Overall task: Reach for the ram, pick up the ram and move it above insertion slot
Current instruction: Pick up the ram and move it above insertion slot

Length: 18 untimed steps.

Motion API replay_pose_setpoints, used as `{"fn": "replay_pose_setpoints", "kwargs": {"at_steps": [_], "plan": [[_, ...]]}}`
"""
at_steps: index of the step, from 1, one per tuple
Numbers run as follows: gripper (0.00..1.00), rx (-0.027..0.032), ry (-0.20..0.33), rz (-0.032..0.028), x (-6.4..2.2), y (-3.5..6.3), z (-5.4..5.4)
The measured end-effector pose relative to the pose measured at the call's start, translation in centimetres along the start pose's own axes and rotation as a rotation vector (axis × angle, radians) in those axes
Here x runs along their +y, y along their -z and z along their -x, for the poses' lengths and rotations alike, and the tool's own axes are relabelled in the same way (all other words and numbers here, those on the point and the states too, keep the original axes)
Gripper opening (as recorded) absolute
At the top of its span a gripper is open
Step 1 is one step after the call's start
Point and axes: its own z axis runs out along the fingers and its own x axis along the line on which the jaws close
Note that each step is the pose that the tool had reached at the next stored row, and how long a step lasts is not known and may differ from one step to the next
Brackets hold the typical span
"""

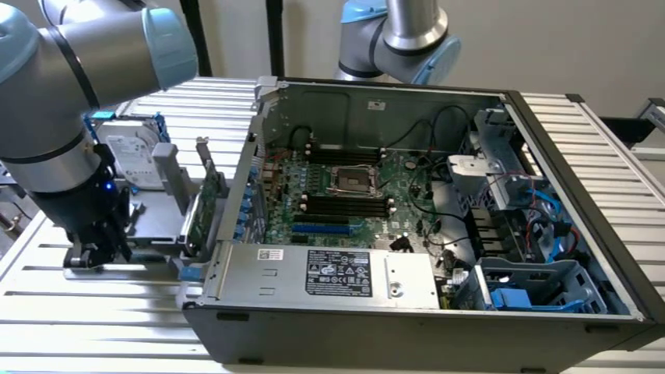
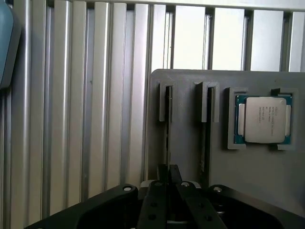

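Gripper [image 1: 99, 253] [image 2: 168, 168]: lowered onto the grey holder at the exterior view's left, beside the open computer case.
Fingers [image 2: 162, 174]: drawn close together, one on each side of a thin board edge, with only that edge between them.
Ram [image 2: 167, 129]: stands on edge in a narrow slot of the holder and is clamped at its near end by the fingers; it sits in the slot, not raised.
Holder [image 2: 224, 176] [image 1: 156, 234]: grey block resting on the slatted table [image 1: 104, 312].
Second slot [image 2: 208, 119]: just beside the ram's slot and parallel to it; contents cannot be told.
Processor chip [image 2: 262, 119]: lies flat in a square pocket beyond the second slot.
Hard drive [image 1: 130, 152]: stands upright at the far side of the holder.
Expansion card [image 1: 204, 199]: upright and green, between the holder and the case wall.
Computer case [image 1: 416, 335]: lies open, with the motherboard [image 1: 353, 167] facing up.
Memory slots [image 1: 343, 206]: long black sockets on the motherboard, well apart from the gripper.
Power supply [image 1: 332, 273]: at the near edge inside the case.
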Motion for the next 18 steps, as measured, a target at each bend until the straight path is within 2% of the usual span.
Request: {"fn": "replay_pose_setpoints", "kwargs": {"at_steps": [6,14,18], "plan": [[0.13,0.0000,0.000,0.0001,0.08,1.72,0.0],[0.13,0.0000,0.000,0.0001,0.19,5.33,0.0],[0.13,0.0000,0.001,0.0000,-0.10,7.14,0.0]]}}
